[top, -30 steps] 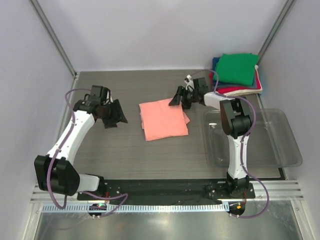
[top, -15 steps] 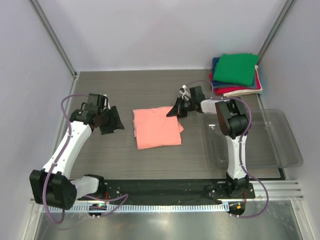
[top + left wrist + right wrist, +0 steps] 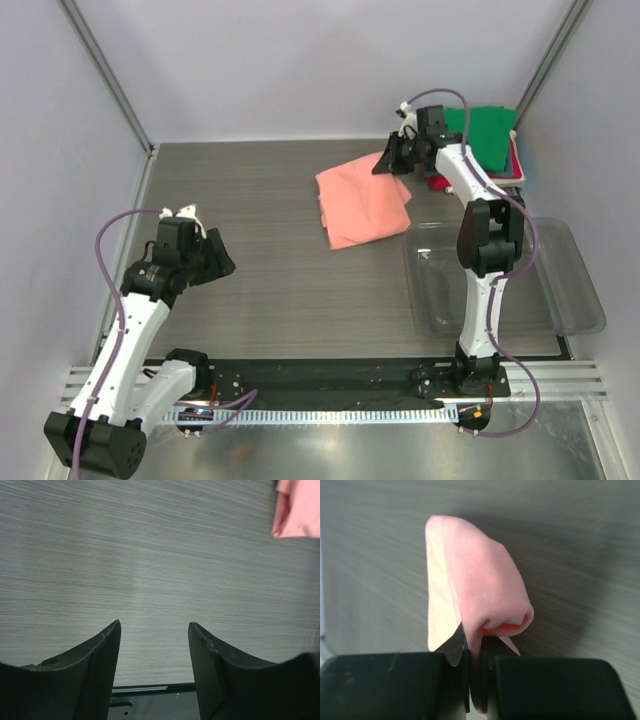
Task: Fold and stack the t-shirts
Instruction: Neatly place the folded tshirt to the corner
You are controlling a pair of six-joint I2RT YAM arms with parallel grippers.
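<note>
The folded salmon-pink t-shirt hangs by its far right corner from my right gripper, which is shut on it. In the right wrist view the pink t-shirt droops away from the pinched jaws of that gripper. A stack of folded t-shirts with a green one on top lies in the back right corner, just right of that gripper. My left gripper is open and holds nothing, well above the table at the left; in its own view the left gripper looks onto bare table with a pink corner far off.
A clear plastic tray sits at the right, in front of the stack. Frame posts and grey walls close in the table on the left, back and right. A black base rail runs along the near edge.
My right gripper closed on the pink t-shirt's corner and carried it back and right toward the stack. My left arm drew back toward the near left.
</note>
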